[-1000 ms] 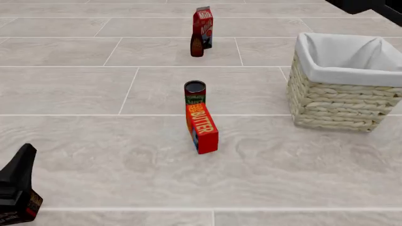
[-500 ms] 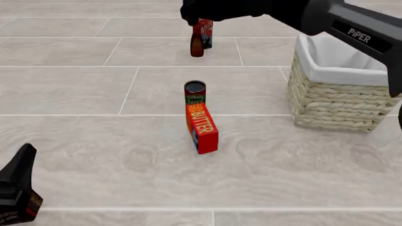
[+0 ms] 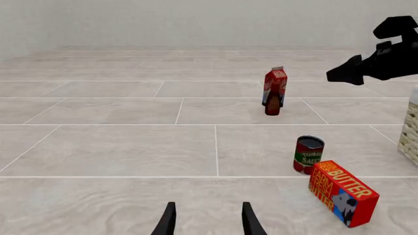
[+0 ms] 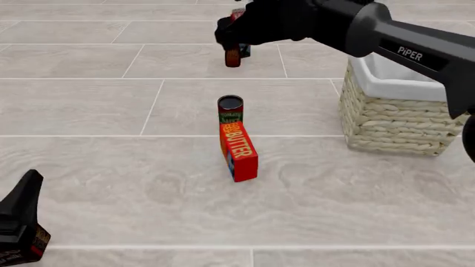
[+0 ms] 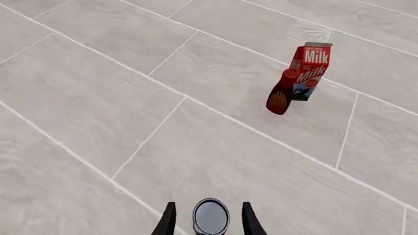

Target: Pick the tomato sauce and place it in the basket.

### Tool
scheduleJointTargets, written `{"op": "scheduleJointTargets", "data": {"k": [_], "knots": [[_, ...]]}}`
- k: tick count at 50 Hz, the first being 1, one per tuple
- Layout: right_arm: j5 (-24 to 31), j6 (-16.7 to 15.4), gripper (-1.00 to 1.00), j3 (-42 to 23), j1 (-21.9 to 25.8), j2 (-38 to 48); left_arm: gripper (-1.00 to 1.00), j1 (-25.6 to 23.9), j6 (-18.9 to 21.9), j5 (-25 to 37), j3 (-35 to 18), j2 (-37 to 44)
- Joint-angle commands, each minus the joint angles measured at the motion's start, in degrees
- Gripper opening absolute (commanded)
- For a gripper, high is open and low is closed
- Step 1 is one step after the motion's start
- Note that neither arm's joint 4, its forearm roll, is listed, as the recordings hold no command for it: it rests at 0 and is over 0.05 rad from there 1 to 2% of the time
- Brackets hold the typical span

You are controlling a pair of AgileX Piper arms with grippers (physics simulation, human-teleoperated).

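Observation:
The tomato sauce [image 4: 230,110] is a small can with a dark top, standing upright mid-floor. It also shows in the left wrist view [image 3: 308,154] and the right wrist view [image 5: 210,217]. The woven basket [image 4: 404,111] with its white liner stands to the can's right. My right gripper [image 4: 224,34] hangs open in the air beyond the can, well apart from it. Its fingers [image 5: 168,220] frame the can from a distance, with nothing between them. My left gripper [image 4: 28,186] sits low at the near left, open and empty [image 3: 207,215].
A red-orange butter box [image 4: 239,151] lies touching the can's near side. A dark bottle [image 4: 233,55] and a milk carton [image 5: 308,68] stand farther back, under the right arm. The basket's edge [image 3: 412,132] shows at the side of the left wrist view.
The right arm has swung in from the upper right and dropped lower, and now covers the milk carton in the front view. The left arm and all objects have stayed put.

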Motion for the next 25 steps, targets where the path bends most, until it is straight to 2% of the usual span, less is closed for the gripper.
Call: {"op": "scheduleJointTargets", "data": {"k": [1, 25], "knots": [[-1.26, 0.22, 1.0, 1.99, -0.25, 0.36, 1.0, 0.0, 0.0, 0.0, 0.0, 0.0], [-3.25, 1.76, 1.0, 4.05, -0.61, 1.87, 1.0, 0.0, 0.0, 0.0, 0.0, 0.0]]}}
